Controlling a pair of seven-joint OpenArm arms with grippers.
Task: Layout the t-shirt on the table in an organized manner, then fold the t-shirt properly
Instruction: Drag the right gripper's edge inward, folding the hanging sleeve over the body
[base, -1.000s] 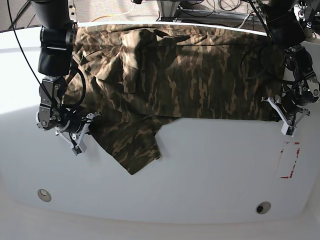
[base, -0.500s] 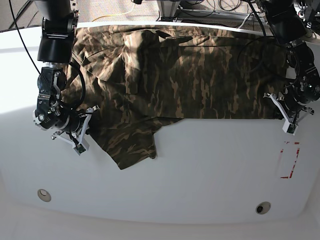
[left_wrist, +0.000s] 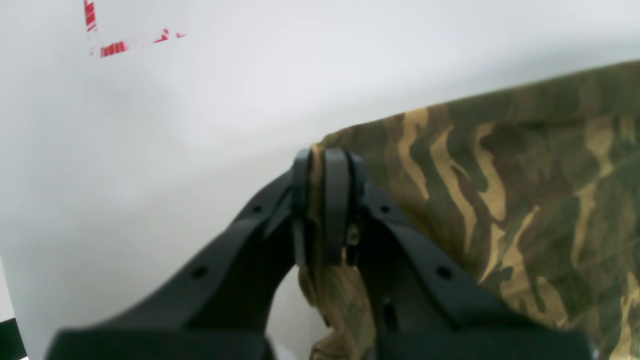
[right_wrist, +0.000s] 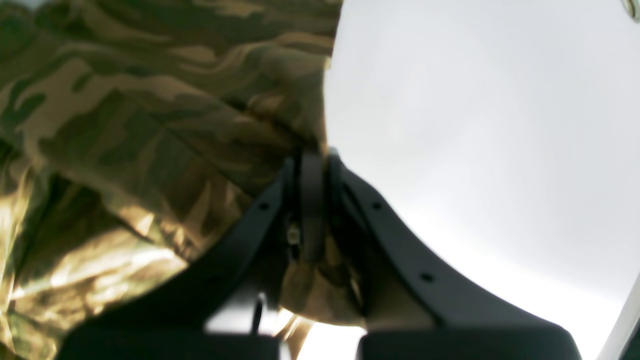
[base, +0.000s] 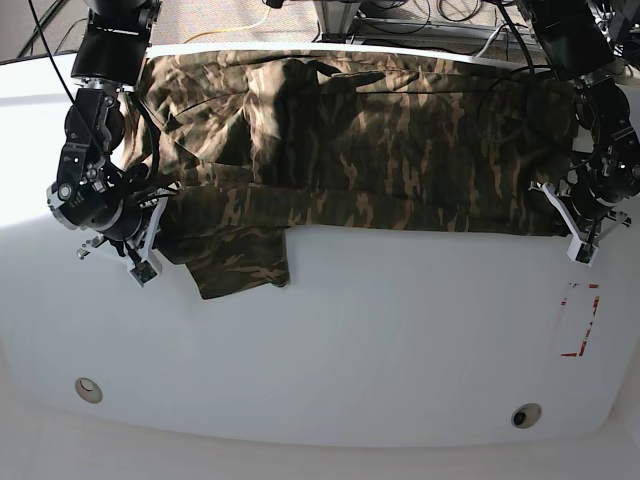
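T-shirt (base: 380, 150): spread across the far half of the table, from 10 o'clock to 2 o'clock in the base view; camouflage print; a bunched flap (base: 240, 265) hangs toward the near side at about 9 o'clock.

Table (base: 400, 340): white; the near half, from 4 to 8 o'clock, is bare surface offering open room; the rounded front edge is seen at 6 o'clock.

Left gripper (left_wrist: 326, 200): pressed together on the t-shirt's corner edge, cloth seen pinched between the black pads; placed at 3 o'clock of the base view (base: 583, 235).

Right gripper (right_wrist: 310, 200): clamped on a fold of cloth at the shirt's border, white tabletop beside it; placed at 9 o'clock of the base view (base: 150, 245).

Near hem: stretched fairly straight between the two grippers, wrinkled toward the right gripper.

Red tape rectangle (base: 578, 320): at 4 o'clock, just beside the left gripper, apart from the cloth.

Grommet holes: one at 7 o'clock (base: 88, 389), one at 5 o'clock (base: 526, 414), both well apart from the shirt.

Cables (base: 440, 12): behind the far edge, at 12 o'clock.
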